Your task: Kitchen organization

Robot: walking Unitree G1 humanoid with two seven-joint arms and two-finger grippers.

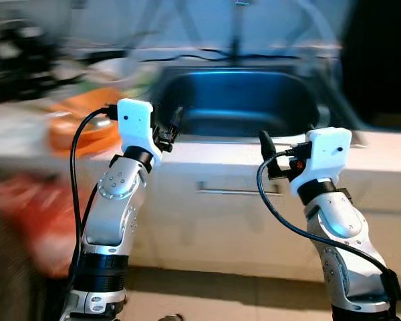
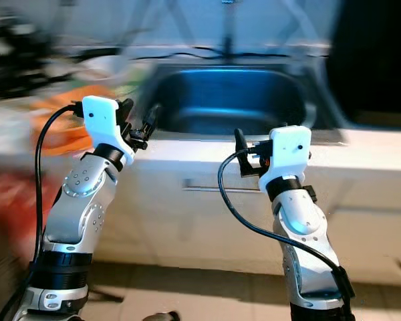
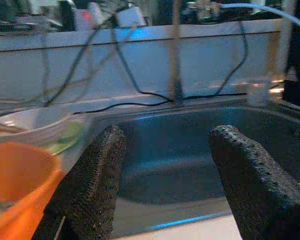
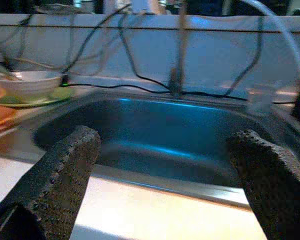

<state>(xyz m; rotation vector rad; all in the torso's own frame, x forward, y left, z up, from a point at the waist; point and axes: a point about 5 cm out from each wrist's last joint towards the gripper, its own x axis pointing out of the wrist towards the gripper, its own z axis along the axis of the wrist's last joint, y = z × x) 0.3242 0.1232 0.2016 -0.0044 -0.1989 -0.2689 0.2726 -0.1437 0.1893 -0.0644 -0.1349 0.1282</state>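
head views blurred. dark sink (image 1: 240, 100) sits centre in white counter (image 1: 207, 157), far from robot. left gripper (image 3: 165, 180) raised at sink's near left corner, fingers spread, nothing between. right gripper (image 4: 162, 185) raised at near right rim, fingers wide apart, empty. orange dish (image 3: 15, 175) and white bowl (image 4: 27, 82) on counter left of sink.

— What sits left of the sink (image 1: 240, 100)?
— Too blurred: an orange shape (image 1: 80, 124), a red smear (image 1: 33, 221) below it.
— And behind the sink?
— Smeared cables (image 3: 130, 75), tap top cut off.
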